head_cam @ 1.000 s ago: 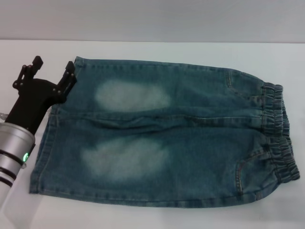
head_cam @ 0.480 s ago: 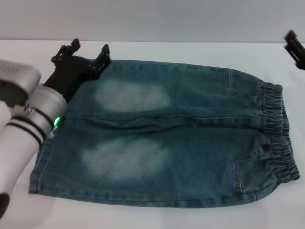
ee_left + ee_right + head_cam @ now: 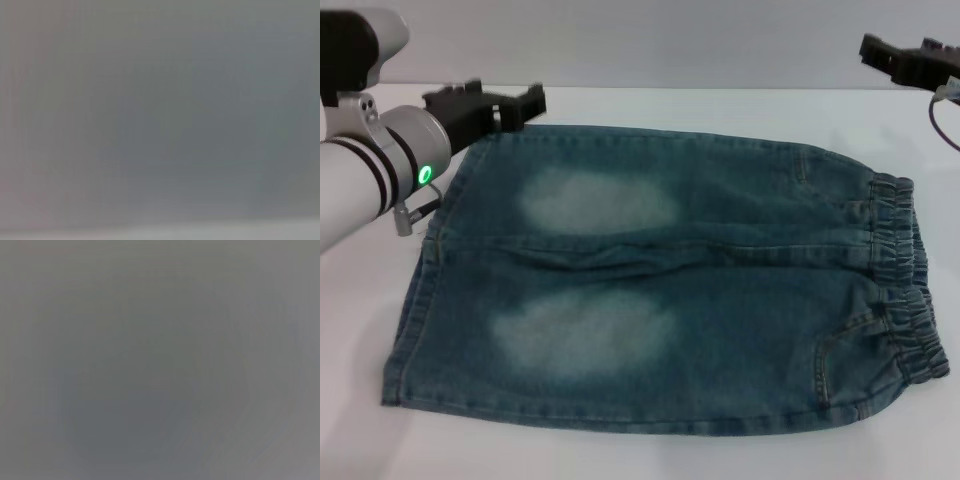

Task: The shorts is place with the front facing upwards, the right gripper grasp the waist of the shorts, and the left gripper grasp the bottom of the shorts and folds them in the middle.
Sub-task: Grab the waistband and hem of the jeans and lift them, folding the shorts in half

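The shorts [image 3: 720, 290] lie flat on the white table [image 3: 350, 340], front up, with two pale patches. The waist [image 3: 902, 280] is at the right end. The bottom of the shorts [image 3: 412, 310], two straight hems, is at the left end. My left gripper [image 3: 490, 98] hangs over the far left corner of the shorts, open and empty, with its green ring light lit. My right gripper [image 3: 912, 62] shows only as a black tip at the far right, beyond the waist and apart from the cloth. Both wrist views show only plain grey.
The table's far edge meets a grey wall [image 3: 670, 40] just behind the shorts. Bare white table runs along the front edge and on the left side of the hems.
My left gripper has swung from beside the far leg hem across to the far left corner. My right gripper has come into view at the far right.
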Robot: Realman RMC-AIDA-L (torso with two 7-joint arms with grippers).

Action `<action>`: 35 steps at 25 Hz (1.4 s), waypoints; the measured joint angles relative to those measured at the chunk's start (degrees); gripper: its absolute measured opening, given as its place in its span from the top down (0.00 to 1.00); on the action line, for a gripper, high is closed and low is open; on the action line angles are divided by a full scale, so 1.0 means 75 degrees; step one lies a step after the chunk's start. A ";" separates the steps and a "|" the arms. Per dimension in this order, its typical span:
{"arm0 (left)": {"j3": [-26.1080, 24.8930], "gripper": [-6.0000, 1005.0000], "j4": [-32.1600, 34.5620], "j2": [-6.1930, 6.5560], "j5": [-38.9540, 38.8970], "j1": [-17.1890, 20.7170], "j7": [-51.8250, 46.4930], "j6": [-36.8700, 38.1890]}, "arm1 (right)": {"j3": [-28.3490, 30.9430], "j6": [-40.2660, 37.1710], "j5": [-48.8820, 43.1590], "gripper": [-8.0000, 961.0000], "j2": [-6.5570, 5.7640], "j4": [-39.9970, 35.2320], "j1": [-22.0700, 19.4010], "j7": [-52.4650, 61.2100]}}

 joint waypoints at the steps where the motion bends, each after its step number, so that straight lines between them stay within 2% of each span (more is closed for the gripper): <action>1: -0.0471 0.22 0.0655 -0.0077 0.0011 0.0015 0.0122 -0.1535 | 0.0292 0.0728 -0.0201 0.20 0.0156 -0.0342 -0.0043 -0.0094; 2: -0.0471 0.22 0.0655 -0.0077 0.0011 0.0015 0.0122 -0.1535 | 0.0565 0.1397 -0.0347 0.20 0.0318 -0.0723 -0.0090 -0.0265; 3: -0.1019 0.22 0.1172 -0.0301 0.0011 0.0029 0.0547 -0.3011 | 0.0820 0.2065 -0.0376 0.20 0.0486 -0.1118 -0.0136 -0.0517; 4: -0.1185 0.22 0.1293 -0.0357 0.0006 0.0027 0.0680 -0.3419 | 0.1260 0.3240 -0.0320 0.20 0.0752 -0.1697 -0.0185 -0.1017; 6: -0.1295 0.22 0.1382 -0.0386 0.0001 0.0014 0.0790 -0.3812 | 0.1704 0.4389 -0.0223 0.20 0.0951 -0.2249 -0.0202 -0.1414; 7: -0.1442 0.22 0.1517 -0.0410 -0.0007 -0.0028 0.0912 -0.4419 | 0.1704 0.4389 -0.0223 0.20 0.0951 -0.2249 -0.0202 -0.1414; 8: -0.1442 0.22 0.1517 -0.0410 -0.0007 -0.0028 0.0912 -0.4419 | 0.1849 0.4979 -0.0185 0.20 0.0990 -0.2480 -0.0205 -0.1552; 10: -0.1515 0.22 0.2015 -0.0396 0.0168 -0.0061 0.1007 -0.5685 | 0.2067 0.5946 -0.0159 0.20 0.1020 -0.2892 -0.0215 -0.1693; 14: -0.1487 0.22 0.2788 -0.0415 0.0518 0.0247 0.1053 -0.6192 | 0.2493 0.7295 -0.0165 0.20 0.1082 -0.3661 -0.0443 -0.1834; 15: -0.1503 0.22 0.3379 -0.0415 0.0608 0.0411 0.1076 -0.6689 | 0.2623 0.7538 -0.0181 0.20 0.1121 -0.3830 -0.0529 -0.1872; 18: -0.1614 0.22 0.3838 -0.0398 0.0669 0.0431 0.1089 -0.7721 | 0.2957 0.8293 -0.0238 0.20 0.1179 -0.4173 -0.0696 -0.1887; 22: -0.1653 0.22 0.3906 -0.0401 0.0869 0.0309 0.1092 -0.8459 | 0.3055 0.8637 -0.0241 0.20 0.1187 -0.4203 -0.0822 -0.1866; 23: -0.1622 0.22 0.3917 -0.0411 0.0990 0.0254 0.1045 -0.8909 | 0.3060 0.8697 -0.0240 0.20 0.1193 -0.4204 -0.0868 -0.1854; 31: -0.1683 0.23 0.3977 -0.0408 0.1062 0.0249 0.0933 -0.9913 | 0.3141 0.8865 -0.0262 0.20 0.1207 -0.4113 -0.1249 -0.1765; 34: -0.1632 0.23 0.4248 -0.0408 0.1213 0.0237 0.0662 -1.0954 | 0.3150 0.8863 -0.0294 0.20 0.1207 -0.4140 -0.1357 -0.1763; 35: -0.1632 0.23 0.4248 -0.0408 0.1213 0.0237 0.0662 -1.0954 | 0.3168 0.8869 -0.0323 0.20 0.1207 -0.4150 -0.1363 -0.1762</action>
